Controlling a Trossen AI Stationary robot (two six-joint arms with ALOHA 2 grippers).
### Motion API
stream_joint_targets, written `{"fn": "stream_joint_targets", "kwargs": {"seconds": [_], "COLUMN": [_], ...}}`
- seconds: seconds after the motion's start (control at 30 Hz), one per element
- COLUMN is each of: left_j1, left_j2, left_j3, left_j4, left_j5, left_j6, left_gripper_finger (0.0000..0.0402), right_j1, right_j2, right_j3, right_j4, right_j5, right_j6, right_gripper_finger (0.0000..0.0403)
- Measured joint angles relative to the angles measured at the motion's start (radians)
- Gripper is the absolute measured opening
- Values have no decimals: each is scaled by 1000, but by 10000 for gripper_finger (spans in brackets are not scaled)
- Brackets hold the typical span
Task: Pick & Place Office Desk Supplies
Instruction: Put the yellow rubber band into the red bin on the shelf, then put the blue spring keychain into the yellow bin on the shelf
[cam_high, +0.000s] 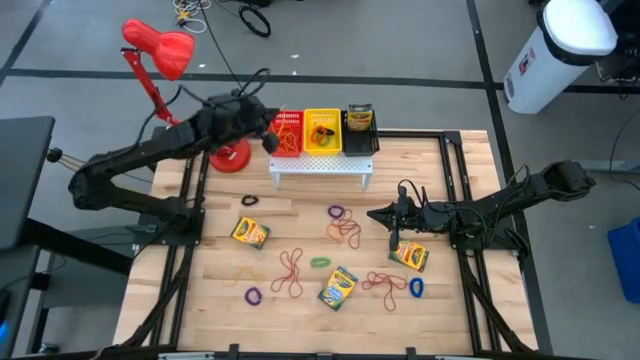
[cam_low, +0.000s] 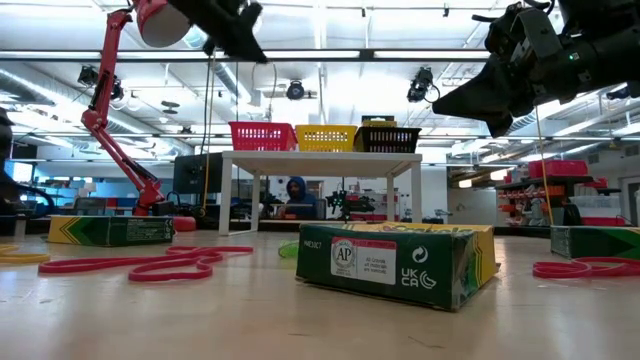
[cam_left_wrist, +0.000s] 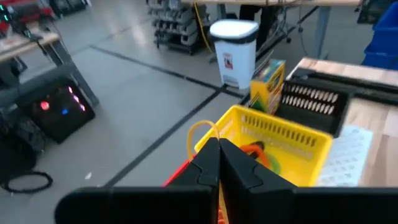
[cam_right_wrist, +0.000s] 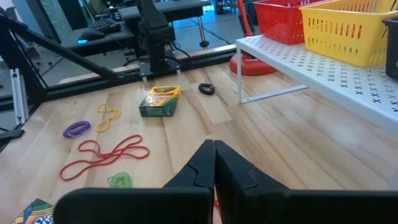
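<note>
We note the red desk lamp (cam_high: 160, 48) at the far left, its round base on the back corner of the pale wood-plank desk (cam_high: 200, 300). The left gripper (cam_high: 268, 140) hangs over the red basket (cam_high: 287, 132), fingers pressed together; an orange rubber band (cam_left_wrist: 200, 132) loops up beside the fingers in the left wrist view, but we cannot tell whether it is pinched between them.

Near the lamp base lies a small dark band (cam_high: 248, 200). A flat cardboard crayon box (cam_high: 250, 233), yellow and green, sits on the left part of the desk, with a thin yellow band (cam_high: 243, 271) and a purple band (cam_high: 253, 296) nearer the front edge.

The white perforated rack (cam_high: 320, 165) carries three slotted plastic baskets side by side: the red one, a yellow basket (cam_high: 323, 131) holding bands, and a black basket (cam_high: 361, 133) with one crayon box (cam_high: 360, 117) standing upright in it.

In front of the rack: a purple ring (cam_high: 336, 211), tangled red bands (cam_high: 345, 232), a long red loop (cam_high: 290, 272), a green band (cam_high: 320, 262) and a second crayon box (cam_high: 338, 288).

The right gripper (cam_high: 393, 236) is closed and holds nothing, poised just beside a third crayon box (cam_high: 409, 256). More red bands (cam_high: 386, 285) and a blue ring (cam_high: 416, 287) lie to the right.
</note>
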Motion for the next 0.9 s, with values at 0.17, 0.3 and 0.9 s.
{"fn": "stream_joint_targets", "kwargs": {"seconds": [0.17, 0.3, 0.9], "left_j1": [60, 86, 84], "left_j2": [74, 128, 131], "left_j3": [0, 0, 0], "left_j4": [-1, -1, -69], "left_j5": [26, 42, 67], "left_j6": [-17, -45, -65], "left_gripper_finger": [5, 7, 138], "right_j1": [0, 0, 0], "right_j2": [0, 0, 0], "right_j3": [0, 0, 0], "right_j4": [0, 0, -1], "right_j5": [0, 0, 0], "right_j6": [0, 0, 0], "right_gripper_finger": [5, 5, 5]}}
